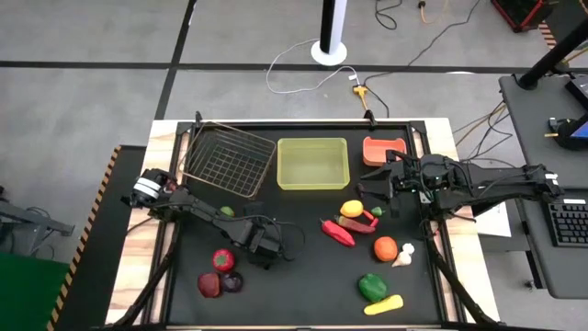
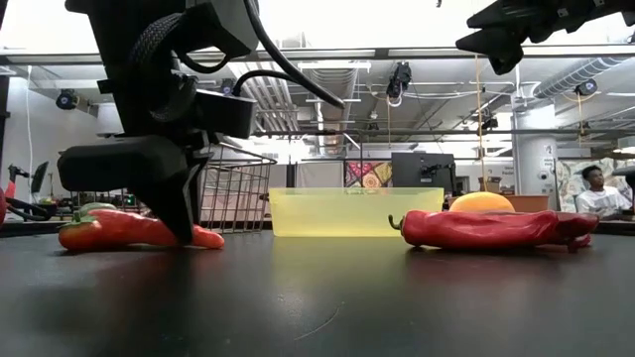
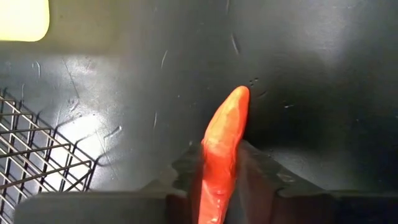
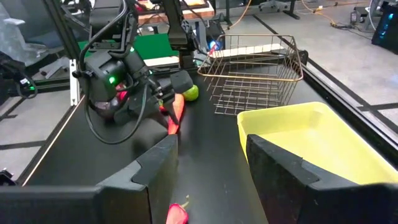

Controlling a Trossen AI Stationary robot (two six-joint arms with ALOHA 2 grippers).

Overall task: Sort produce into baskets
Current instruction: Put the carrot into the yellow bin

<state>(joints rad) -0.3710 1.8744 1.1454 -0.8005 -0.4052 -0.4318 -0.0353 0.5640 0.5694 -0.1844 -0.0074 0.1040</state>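
Orange-red chili (image 3: 222,155) sits clenched in your left tool (image 1: 266,245) at the bench's (image 1: 303,303) seven o'clock, low for lifting toward the wire basket (image 1: 227,159). Your right tool (image 1: 384,187) waits released at two o'clock, beside the yellow-green tray (image 4: 323,140).

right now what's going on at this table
The left gripper is down on the black table, shut on a red chili near the wire basket. The right gripper hangs open in the air by the yellow tray. Other produce lies loose on the table.
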